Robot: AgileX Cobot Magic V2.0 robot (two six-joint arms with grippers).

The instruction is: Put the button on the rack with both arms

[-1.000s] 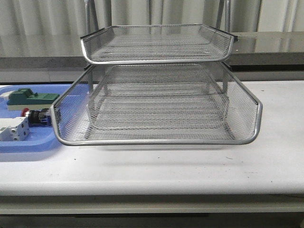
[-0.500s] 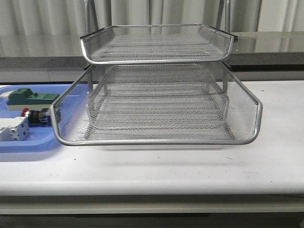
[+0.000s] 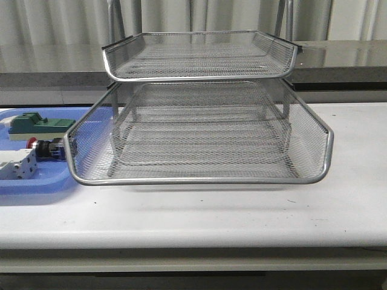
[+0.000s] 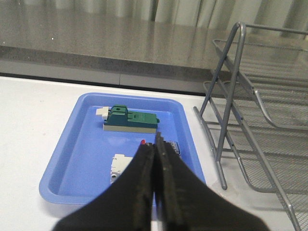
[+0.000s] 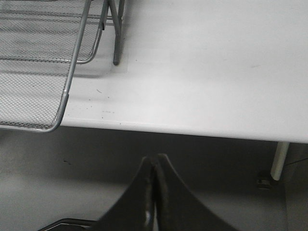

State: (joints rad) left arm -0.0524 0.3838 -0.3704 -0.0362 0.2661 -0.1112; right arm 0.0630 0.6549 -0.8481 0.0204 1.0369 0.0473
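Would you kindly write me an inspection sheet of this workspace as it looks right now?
Surface: white table, a few small dark marks.
Job's things: button lies in the blue tray, not yet on the rack; rack's visible tiers hold nothing.
Clutter: green block and white block, both in the blue tray.
Grippers: left gripper in front of the blue tray, jaws together, holding nothing; right gripper off the table's front edge, jaws together, holding nothing.
Cables: a black one below the table's front edge.
Surroundings: grey ledge and curtains behind the table.
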